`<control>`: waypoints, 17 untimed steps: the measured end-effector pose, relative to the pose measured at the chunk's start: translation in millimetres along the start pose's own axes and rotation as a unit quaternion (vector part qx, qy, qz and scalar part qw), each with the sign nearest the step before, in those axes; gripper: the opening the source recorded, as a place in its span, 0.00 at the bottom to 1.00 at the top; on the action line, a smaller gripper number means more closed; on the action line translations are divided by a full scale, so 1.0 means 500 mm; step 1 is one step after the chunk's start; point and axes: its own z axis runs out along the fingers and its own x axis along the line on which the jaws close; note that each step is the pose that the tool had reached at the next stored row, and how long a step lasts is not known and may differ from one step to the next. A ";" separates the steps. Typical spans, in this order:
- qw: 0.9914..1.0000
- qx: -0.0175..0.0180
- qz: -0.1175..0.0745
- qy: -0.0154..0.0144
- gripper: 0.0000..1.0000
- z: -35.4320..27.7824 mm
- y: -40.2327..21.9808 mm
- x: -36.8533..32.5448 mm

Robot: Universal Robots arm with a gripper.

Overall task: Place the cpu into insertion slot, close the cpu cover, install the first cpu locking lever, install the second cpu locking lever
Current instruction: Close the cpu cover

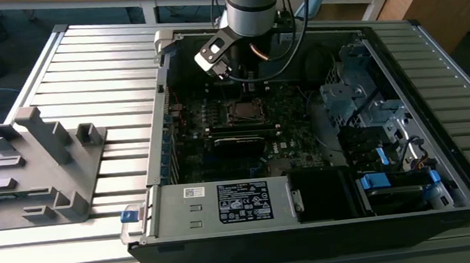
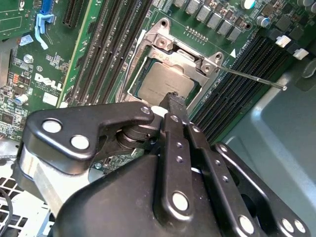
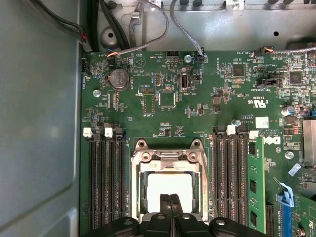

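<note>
Fingertips pressed together and gripping nothing, the claw [image 3: 170, 199] is poised over the cpu [image 3: 170, 183], which lies directly beneath it in the insertion slot [image 3: 135, 182], framed by the lowered cpu cover [image 3: 170, 165]. Beside the claw, a locking lever [image 2: 249, 77] juts free. Around it, the motherboard [image 3: 148, 98] fills the open computer case [image 1: 158, 130] on the table [image 1: 90, 73].
</note>
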 end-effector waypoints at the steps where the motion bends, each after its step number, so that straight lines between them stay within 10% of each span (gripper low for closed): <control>1: 1.000 0.000 -0.004 0.000 0.11 0.000 0.000 0.000; 9: 0.997 0.002 -0.076 0.003 0.11 0.001 0.000 0.000; 17: 0.995 0.003 -0.095 0.003 0.11 0.001 0.000 0.000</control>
